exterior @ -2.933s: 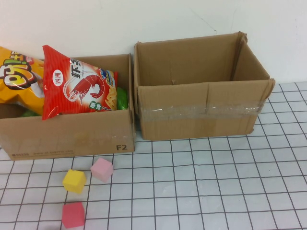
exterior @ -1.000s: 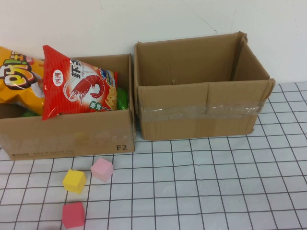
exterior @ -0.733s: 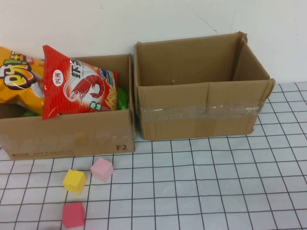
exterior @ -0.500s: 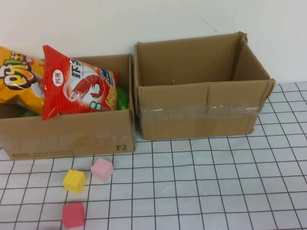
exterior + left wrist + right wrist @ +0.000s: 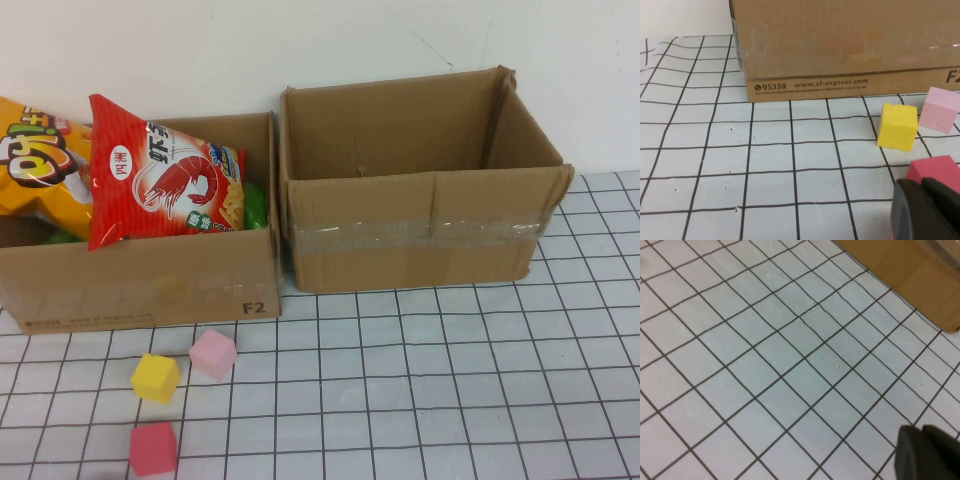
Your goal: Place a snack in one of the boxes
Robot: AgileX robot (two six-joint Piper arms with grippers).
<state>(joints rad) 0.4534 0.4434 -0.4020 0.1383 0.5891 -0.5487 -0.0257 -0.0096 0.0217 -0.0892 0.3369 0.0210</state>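
- No change was seen across the earlier high views; the task was judged not yet begun.
- The red shrimp-chip bag (image 5: 160, 180) lay in the left carton (image 5: 150, 285); the right carton (image 5: 420, 240) held no visible snack.
- The left pincer (image 5: 927, 210) was parked low over the bench (image 5: 450, 400), near the red cube (image 5: 935, 170); it was shut on nothing.
- The right pincer (image 5: 930, 452) hung over bare grid; likewise shut.

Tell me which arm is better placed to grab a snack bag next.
Probably left: the left pincer sits by the left box holding the red shrimp bag. The right pincer overlooks bare grid mat.
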